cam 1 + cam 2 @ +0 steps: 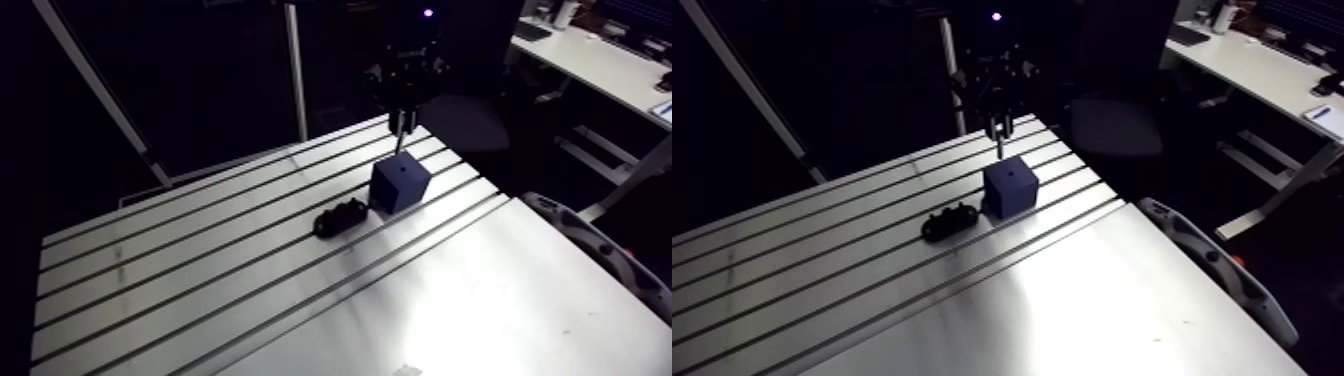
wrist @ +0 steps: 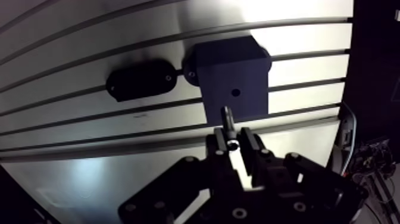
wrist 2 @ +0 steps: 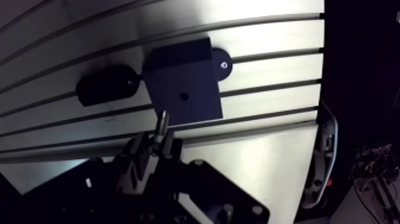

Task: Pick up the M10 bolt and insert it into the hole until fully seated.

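A dark blue block [image 1: 401, 183] stands on the slotted table [image 1: 200, 260], with a small round hole [image 2: 236, 93] in its top face. My gripper [image 2: 233, 145] hangs above the block and is shut on the M10 bolt [image 2: 227, 122], which sticks out from between the fingers with its tip toward the block. In the wrist view the bolt's tip lies a little short of the hole and is clear of the block. In the arm view the bolt [image 1: 399, 128] hangs just above the block's top.
A black holder [image 1: 340, 217] lies on the table right beside the block. A grey curved part [image 1: 600, 250] sits off the table's right edge. The table's near half is bare metal without slots.
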You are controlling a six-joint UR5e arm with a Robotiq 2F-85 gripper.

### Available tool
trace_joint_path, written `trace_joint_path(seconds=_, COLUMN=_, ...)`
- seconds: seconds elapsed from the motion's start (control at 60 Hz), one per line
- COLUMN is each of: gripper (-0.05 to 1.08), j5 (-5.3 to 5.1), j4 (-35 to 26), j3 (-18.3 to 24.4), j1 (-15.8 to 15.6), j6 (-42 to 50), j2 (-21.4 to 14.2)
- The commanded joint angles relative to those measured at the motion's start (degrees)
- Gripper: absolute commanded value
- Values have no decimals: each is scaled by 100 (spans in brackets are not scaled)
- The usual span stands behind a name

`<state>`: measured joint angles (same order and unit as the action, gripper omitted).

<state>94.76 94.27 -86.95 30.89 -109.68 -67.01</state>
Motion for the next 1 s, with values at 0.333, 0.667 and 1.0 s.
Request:
trace_joint_path(seconds=0.333, gripper=108, j5=3, j4=61, j3=-19, j1=32, j6=-5, j2=57)
trace_joint_path(seconds=0.667, gripper=108, j5=3, j4=61, j3=-19, j1=32, j6=4, j2=106)
trace_joint_path(seconds=1.0, gripper=108, j5=3, j4=61, j3=-26, j1=57, j6=12, j2=106)
